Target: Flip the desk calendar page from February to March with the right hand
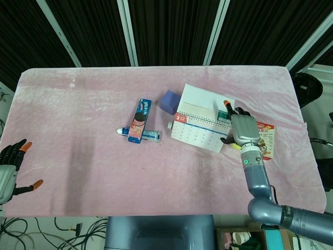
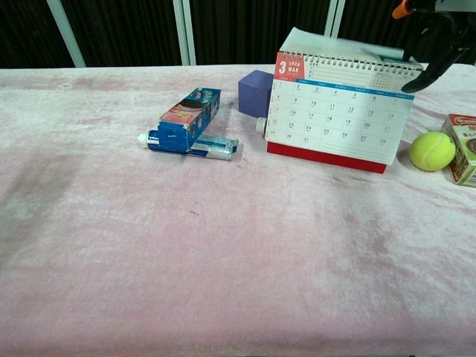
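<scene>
The desk calendar point(image 2: 335, 123) stands right of centre with its March sheet, marked 3, facing front. In the head view the calendar point(image 1: 197, 136) has its flipped white page point(image 1: 204, 103) lying back over the spiral binding. That page point(image 2: 349, 58) shows as a low edge behind the top of the calendar in the chest view. My right hand point(image 1: 241, 128) hovers over the calendar's right end with fingers spread and holds nothing. It shows at the top right corner as my right hand point(image 2: 437, 30) in the chest view. My left hand point(image 1: 10, 165) hovers open at the table's near left edge.
A blue biscuit box point(image 1: 139, 119) lies on a toothpaste tube point(image 1: 141, 135) left of the calendar. A purple cube point(image 1: 170, 101) sits just behind them. A tennis ball point(image 2: 433, 151) and a snack box point(image 1: 265, 139) lie to the calendar's right, under my right hand.
</scene>
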`<control>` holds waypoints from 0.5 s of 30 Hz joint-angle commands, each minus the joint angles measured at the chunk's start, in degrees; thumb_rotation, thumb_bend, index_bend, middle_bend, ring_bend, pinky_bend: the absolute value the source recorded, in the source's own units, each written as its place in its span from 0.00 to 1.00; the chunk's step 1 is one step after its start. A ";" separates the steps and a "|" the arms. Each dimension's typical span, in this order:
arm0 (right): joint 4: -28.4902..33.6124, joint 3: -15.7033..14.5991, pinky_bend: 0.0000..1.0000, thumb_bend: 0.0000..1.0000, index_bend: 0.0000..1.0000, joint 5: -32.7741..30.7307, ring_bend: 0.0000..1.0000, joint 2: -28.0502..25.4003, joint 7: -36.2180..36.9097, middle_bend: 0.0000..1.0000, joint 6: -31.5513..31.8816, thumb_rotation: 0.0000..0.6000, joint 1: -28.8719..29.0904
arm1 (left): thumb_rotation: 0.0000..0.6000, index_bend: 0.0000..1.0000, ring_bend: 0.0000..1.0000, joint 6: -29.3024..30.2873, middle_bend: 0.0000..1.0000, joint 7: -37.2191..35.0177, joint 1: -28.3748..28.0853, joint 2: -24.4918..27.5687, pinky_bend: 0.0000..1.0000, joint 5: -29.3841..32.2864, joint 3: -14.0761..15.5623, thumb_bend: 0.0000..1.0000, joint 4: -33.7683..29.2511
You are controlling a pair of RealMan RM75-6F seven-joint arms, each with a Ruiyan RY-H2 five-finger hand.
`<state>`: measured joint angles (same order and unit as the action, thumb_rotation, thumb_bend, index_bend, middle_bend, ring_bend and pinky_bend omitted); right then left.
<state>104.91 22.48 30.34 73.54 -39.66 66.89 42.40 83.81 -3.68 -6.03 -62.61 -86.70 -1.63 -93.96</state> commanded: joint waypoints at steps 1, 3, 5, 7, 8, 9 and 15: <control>-0.75 -1.09 0.18 0.10 0.00 -1.63 0.23 -0.41 -0.78 0.40 -0.36 1.00 0.47 | 1.00 0.00 0.00 0.12 0.00 -0.03 0.06 0.03 0.00 -0.01 0.00 0.00 -0.04; -1.07 -1.68 0.19 0.10 0.00 -2.25 0.24 -0.60 -1.29 0.40 -0.53 1.00 0.72 | 1.00 0.00 0.00 0.16 0.00 -0.08 0.10 0.05 0.00 0.04 -0.02 0.00 -0.05; -1.37 -2.10 0.19 0.10 0.00 -2.48 0.24 -0.57 -1.40 0.40 -0.52 1.00 0.90 | 1.00 0.00 0.00 0.11 0.00 -0.11 0.09 0.05 0.00 0.10 -0.03 0.00 -0.06; -1.64 -2.48 0.19 0.10 0.01 -2.62 0.24 -0.41 -1.12 0.40 -0.53 1.00 1.04 | 1.00 0.00 0.00 0.06 0.00 -0.03 0.06 0.05 0.00 0.08 -0.02 0.00 -0.06; -1.75 -2.61 0.19 0.10 0.01 -2.65 0.24 -0.33 -1.00 0.39 -0.53 1.00 1.09 | 1.00 0.00 0.00 0.06 0.00 -0.02 0.05 0.04 0.00 0.08 -0.03 0.00 -0.06; -1.92 -2.73 0.19 0.10 0.01 -2.61 0.24 -0.19 -0.68 0.38 -0.45 1.00 1.14 | 1.00 0.00 0.00 0.06 0.00 0.01 0.05 0.03 0.00 0.09 -0.04 0.00 -0.05; -2.58 -2.86 0.16 0.10 0.00 0.08 0.11 0.30 2.11 0.15 0.73 1.00 0.72 | 1.00 0.00 0.00 0.15 0.00 -0.12 0.12 0.10 0.00 0.19 -0.08 0.00 -0.09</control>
<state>102.46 19.72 29.71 73.78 -38.18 67.24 43.33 83.96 -3.80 -5.91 -62.51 -86.51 -1.71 -94.05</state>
